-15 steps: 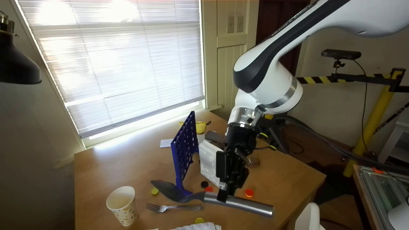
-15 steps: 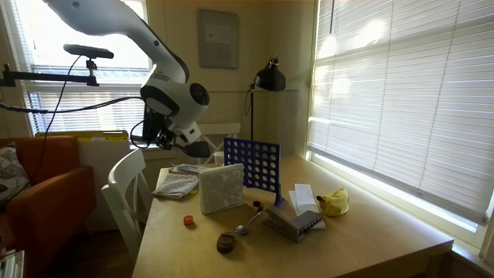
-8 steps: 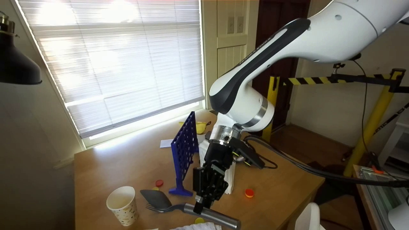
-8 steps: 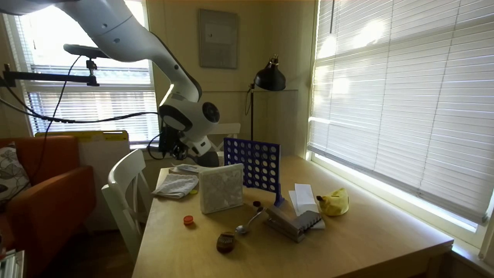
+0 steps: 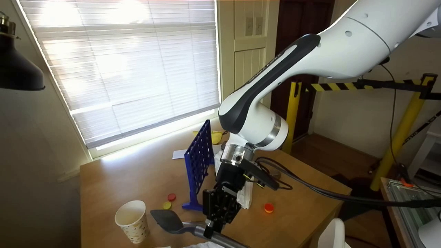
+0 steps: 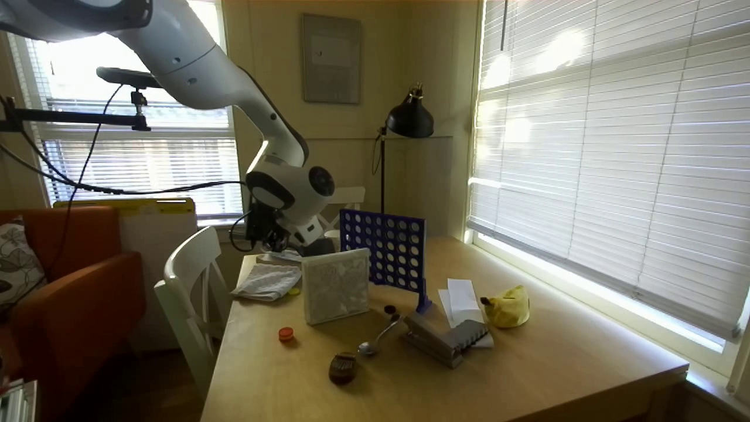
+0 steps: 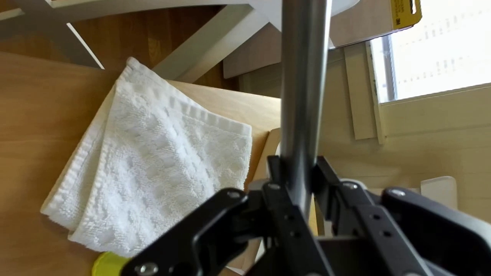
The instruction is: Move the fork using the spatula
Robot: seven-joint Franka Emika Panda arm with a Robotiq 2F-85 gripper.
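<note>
My claw (image 7: 298, 168) is clamped around the metallic handle of the spatula (image 5: 200, 232). The fork (image 5: 194, 223) appears to lie on the counter (image 5: 113, 186), mostly hidden behind the spatula in an exterior view, with only a strip showing; whether the 2 touch, I cannot tell. To do this well, I should set the spatula's edge low beside the fork and sweep slowly, with light pressure, clear of the white cup (image 5: 133, 224).
</note>
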